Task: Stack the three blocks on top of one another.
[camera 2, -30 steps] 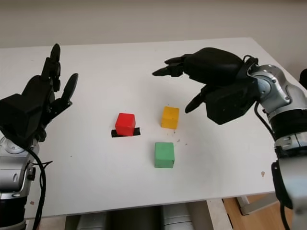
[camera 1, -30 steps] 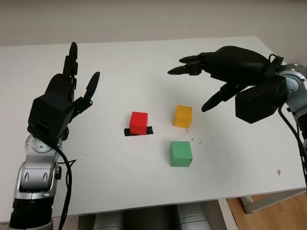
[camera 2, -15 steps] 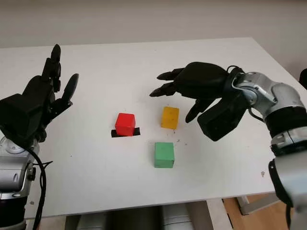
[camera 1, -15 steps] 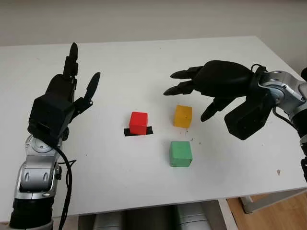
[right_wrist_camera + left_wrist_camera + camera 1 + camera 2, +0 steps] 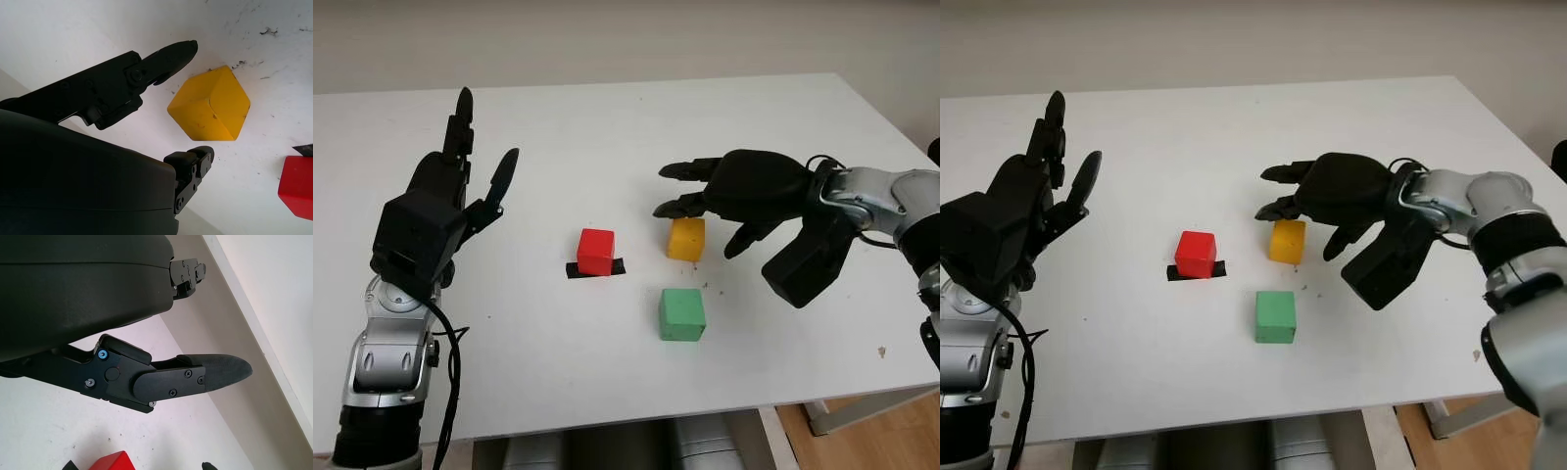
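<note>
Bearing blocks: white table [image 5: 558, 127] (scuffed)

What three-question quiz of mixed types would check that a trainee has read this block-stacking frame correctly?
1. True or false: the right hand already grips the yellow block.
2. Multiple choice: which block sits on the strip of black tape? A) green block B) yellow block C) red block
3. Fill in: the left hand is raised over the table's left side, open and holding ____.

Key: 1. False; it is open, its fingers close around the block but not closed on it. 2. C. 3. Nothing.
</note>
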`<state>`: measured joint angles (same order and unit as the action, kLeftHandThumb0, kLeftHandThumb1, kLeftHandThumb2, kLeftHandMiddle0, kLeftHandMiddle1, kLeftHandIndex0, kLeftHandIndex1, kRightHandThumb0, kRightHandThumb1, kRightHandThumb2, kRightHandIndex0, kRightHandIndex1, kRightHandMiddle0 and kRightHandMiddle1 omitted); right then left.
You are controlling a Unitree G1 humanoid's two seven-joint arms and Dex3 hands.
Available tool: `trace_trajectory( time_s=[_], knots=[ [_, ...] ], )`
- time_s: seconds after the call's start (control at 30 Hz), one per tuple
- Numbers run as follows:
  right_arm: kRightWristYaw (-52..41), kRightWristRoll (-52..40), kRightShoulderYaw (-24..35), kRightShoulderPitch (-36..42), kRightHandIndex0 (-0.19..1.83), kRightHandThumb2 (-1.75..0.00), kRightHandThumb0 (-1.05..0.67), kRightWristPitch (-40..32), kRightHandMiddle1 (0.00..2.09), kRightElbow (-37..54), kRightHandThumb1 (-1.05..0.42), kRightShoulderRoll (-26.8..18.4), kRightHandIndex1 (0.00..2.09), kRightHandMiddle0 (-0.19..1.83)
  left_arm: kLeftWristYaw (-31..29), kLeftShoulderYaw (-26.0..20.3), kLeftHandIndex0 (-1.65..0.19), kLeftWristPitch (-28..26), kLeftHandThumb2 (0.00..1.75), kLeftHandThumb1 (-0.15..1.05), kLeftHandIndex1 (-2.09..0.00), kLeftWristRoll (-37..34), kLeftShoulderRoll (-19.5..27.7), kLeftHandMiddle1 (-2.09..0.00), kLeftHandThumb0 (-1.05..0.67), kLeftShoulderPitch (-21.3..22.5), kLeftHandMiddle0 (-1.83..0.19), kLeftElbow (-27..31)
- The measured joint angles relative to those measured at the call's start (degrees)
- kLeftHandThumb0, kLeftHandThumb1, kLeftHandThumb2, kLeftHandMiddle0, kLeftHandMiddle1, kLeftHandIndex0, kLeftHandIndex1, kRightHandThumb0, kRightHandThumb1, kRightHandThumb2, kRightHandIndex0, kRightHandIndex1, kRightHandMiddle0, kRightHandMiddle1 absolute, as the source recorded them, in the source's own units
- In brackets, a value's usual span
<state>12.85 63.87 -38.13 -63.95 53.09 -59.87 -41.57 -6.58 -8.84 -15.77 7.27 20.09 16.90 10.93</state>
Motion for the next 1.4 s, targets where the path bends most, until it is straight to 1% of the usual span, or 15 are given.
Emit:
trace_trajectory(
  time_s=[0.27, 0.6, 0.93, 0.97, 1.0, 1.07, 1.1, 1.2, 1.4],
  knots=[
    [3.7, 0.7, -2.5, -1.3, 0.07, -0.06, -0.5, -0.5, 0.09, -4.7, -0.89, 1.9, 0.04, 0.43, -0.1, 0.0, 0.16, -0.4, 0.57, 1.05, -0.05, 0.0, 0.0, -0.04, -0.76, 0.0, 0.18, 0.1],
    [5.0, -0.2, -3.1, -1.4, 0.07, -0.06, -0.48, -0.2, 0.12, -5.8, -0.92, 2.7, 0.05, 0.5, -0.3, 0.1, 0.16, -0.6, 0.58, 1.05, -0.05, 0.3, 0.0, -0.05, -0.75, -0.1, 0.19, 0.1],
    [8.0, -1.4, -3.1, -1.4, 0.15, -0.06, -0.45, 0.9, 0.25, -5.8, -0.93, 2.7, 0.08, 0.67, -0.3, 0.9, 0.15, -0.6, 0.57, 1.05, -0.06, 1.5, 0.0, -0.06, -0.76, -0.3, 0.16, 0.1],
    [8.3, -1.4, -3.1, -1.4, 0.16, -0.06, -0.44, 1.0, 0.35, -5.8, -0.94, 2.7, 0.07, 0.67, -0.2, 1.0, 0.15, -0.6, 0.57, 1.05, -0.06, 1.7, 0.0, -0.06, -0.76, -0.3, 0.16, 0.1],
    [8.5, -1.5, -3.1, -1.4, 0.17, -0.06, -0.44, 1.2, 0.54, -5.8, -0.94, 2.7, 0.06, 0.6, -0.2, 1.0, 0.15, -0.6, 0.57, 1.05, -0.06, 1.7, 0.0, -0.06, -0.76, -0.3, 0.17, 0.1],
    [9.4, -1.5, -3.1, -1.4, 0.22, -0.05, -0.43, 1.4, 1.02, -5.9, -0.95, 2.7, 0.06, 0.49, -0.2, 1.0, 0.15, -0.6, 0.57, 1.05, -0.06, 1.7, 0.0, -0.06, -0.77, -0.3, 0.17, 0.1],
    [10.2, -1.4, -3.1, -1.4, 0.24, -0.06, -0.43, 1.4, 1.12, -5.9, -0.95, 2.7, 0.06, 0.48, -0.2, 1.0, 0.15, -0.6, 0.57, 1.05, -0.06, 1.7, 0.0, -0.06, -0.77, -0.3, 0.17, 0.1],
    [12.6, -1.0, -3.6, -1.4, 0.27, -0.05, -0.42, 1.3, 1.25, -5.9, -0.95, 2.7, 0.07, 0.49, -0.2, 1.0, 0.15, -0.6, 0.57, 1.05, -0.05, 1.7, 0.0, -0.05, -0.76, -0.3, 0.17, 0.1],
    [14.1, -0.5, -4.8, -1.5, 0.27, -0.05, -0.42, 1.3, 1.3, -6.5, -0.95, 2.7, 0.07, 0.47, -0.1, 1.0, 0.15, -0.6, 0.56, 1.05, -0.06, 1.6, 0.0, -0.06, -0.76, -0.3, 0.16, 0.1]
  ],
)
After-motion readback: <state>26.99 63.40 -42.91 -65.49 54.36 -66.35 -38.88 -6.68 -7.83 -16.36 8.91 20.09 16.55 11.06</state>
